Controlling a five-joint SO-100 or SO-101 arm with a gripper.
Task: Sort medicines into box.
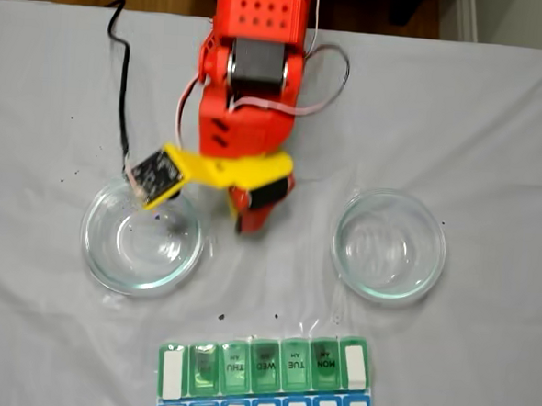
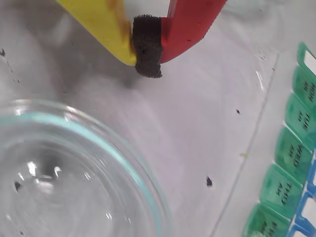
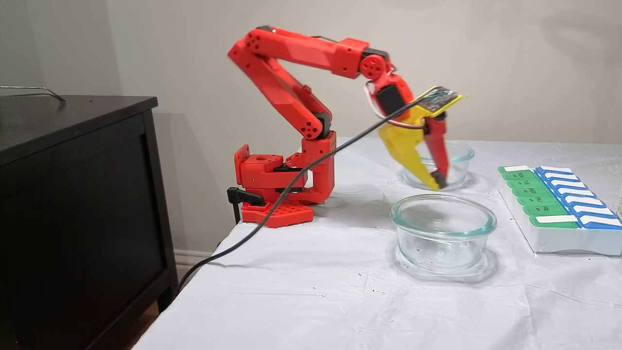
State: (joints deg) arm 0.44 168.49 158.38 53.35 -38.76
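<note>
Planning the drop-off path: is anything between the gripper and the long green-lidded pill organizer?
Nothing lies on the white cloth between the gripper and the pill organizer; the two clear glass dishes sit to either side. Its green lids look shut, though.

Red arm bent at elbow, wrist angled down; gripper point(image 3: 436, 183) w/ yellow + red fingers pinched together, tips pointing down.

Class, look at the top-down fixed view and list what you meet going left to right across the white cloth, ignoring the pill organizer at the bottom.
Black cable → left glass dish → tool, shut, over the cloth between the dishes → right glass dish.
</note>
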